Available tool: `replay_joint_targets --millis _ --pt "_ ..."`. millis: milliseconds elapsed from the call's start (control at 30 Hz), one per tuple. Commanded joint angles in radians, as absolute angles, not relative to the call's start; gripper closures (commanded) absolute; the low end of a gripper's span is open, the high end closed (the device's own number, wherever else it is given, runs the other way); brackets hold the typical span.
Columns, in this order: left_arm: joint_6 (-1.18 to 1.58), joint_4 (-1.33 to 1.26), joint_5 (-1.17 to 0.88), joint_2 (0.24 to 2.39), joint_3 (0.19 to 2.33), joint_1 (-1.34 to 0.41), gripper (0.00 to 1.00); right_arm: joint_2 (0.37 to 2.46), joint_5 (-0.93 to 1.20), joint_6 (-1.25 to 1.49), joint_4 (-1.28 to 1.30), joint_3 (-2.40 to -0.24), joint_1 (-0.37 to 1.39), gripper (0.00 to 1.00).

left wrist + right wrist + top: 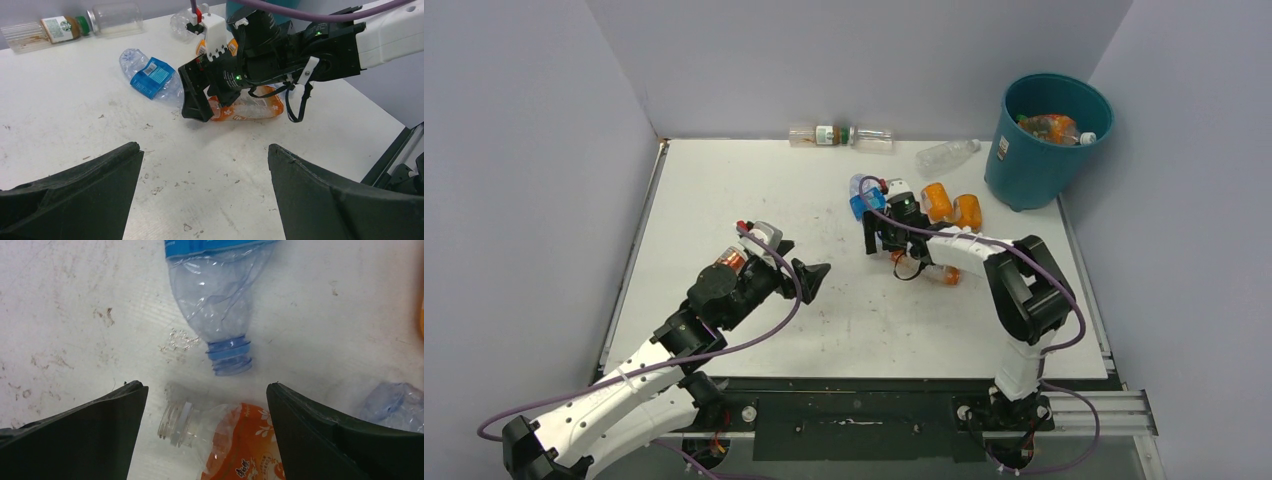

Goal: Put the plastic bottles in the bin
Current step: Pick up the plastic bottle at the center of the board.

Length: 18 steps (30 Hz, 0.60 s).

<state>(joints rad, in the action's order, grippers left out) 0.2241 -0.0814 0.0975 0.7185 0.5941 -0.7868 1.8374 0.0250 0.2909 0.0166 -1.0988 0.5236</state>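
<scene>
Right claw [204, 390] is hanging wide open and low over the orange-labelled bottle [240, 452], with the bottle's uncapped neck between its jaws. I'm reading this as lining up a pinch there. Just beyond, the crushed blue-labelled bottle [220, 285] is lying with its neck pointing at the claw. The left claw [202, 150] is hovering wide open and empty at the near left, out of the way. The bin [1024, 170] is standing at the far right, holding some bottles [1049, 127].

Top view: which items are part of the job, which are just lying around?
Job: bin, blue-labelled bottle, orange-labelled bottle, two orange bottles, clear bottle, back-wall bottles, bottles already binned.
Lying about: only dirt specks on table.
</scene>
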Motion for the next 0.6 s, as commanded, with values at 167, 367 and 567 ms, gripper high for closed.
replay_joint_targets --millis 167,367,567 --pt "0.224 -0.113 0.057 0.713 0.63 -0.793 0.04 1.604 -0.073 0.24 0.077 -0.94 0.585 0.01" --pt "0.227 -0.121 0.051 0.709 0.626 -0.793 0.04 1.54 -0.169 0.217 0.123 -0.898 0.627 0.0" --pt "0.227 -0.128 0.045 0.711 0.621 -0.799 0.04 1.558 -0.267 0.158 0.202 -0.918 0.697 0.0"
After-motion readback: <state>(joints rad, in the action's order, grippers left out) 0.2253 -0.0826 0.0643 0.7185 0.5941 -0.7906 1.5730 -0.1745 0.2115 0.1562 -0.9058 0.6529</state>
